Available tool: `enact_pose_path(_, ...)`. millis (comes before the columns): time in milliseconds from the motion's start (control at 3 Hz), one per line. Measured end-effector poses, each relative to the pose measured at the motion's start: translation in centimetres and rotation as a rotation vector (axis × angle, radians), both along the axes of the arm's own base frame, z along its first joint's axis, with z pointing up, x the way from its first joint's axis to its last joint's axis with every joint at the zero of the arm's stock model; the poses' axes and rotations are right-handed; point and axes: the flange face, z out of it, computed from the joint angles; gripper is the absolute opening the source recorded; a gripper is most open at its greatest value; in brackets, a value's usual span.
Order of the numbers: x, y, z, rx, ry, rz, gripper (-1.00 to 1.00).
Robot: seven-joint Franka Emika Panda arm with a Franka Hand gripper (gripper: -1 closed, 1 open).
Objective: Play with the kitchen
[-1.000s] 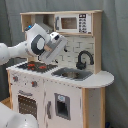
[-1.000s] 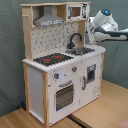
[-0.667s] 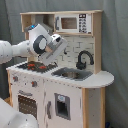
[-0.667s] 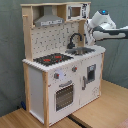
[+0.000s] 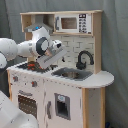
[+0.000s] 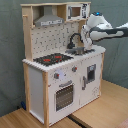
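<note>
In the first exterior view the hand (image 5: pixel 59 54) hangs at centre-left of the frame, just above the kitchen's (image 5: pixel 62 95) worktop (image 5: pixel 102 79), between the hob (image 5: pixel 31 65) on the first exterior view's left and the sink (image 5: pixel 72 74) lower and to its right. The black tap (image 5: pixel 84 59) stands further right, near but apart from the hand. In the second exterior view the arm enters from the upper right and ends over the sink end of the worktop. The hand is open and holds nothing. The kitchen fills both exterior views: white front, light-wood frame, grey hood (image 6: pixel 49 20), microwave shelf (image 5: pixel 74 23) above, and oven door (image 6: pixel 64 96) below the hob.
</note>
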Motion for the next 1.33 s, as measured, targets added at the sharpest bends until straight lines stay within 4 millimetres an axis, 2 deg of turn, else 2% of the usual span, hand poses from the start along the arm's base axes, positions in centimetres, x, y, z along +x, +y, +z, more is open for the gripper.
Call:
enact_pose_path(333, 0.8, -2.9, -1.5, 0.018, 0.101, -0.069, 1.0)
enact_pose_path(667, 1.9, -3.8, -2.3, 0.055, 0.161, -0.124, 1.0)
enact_pose_path(1000, 3.4, -4.3, -1.5, 0.078, 0.173, -0.133, 1.0)
enact_pose_path(1333, 4.8, -4.1, -1.8, 0.094, 0.187, -0.14, 1.0)
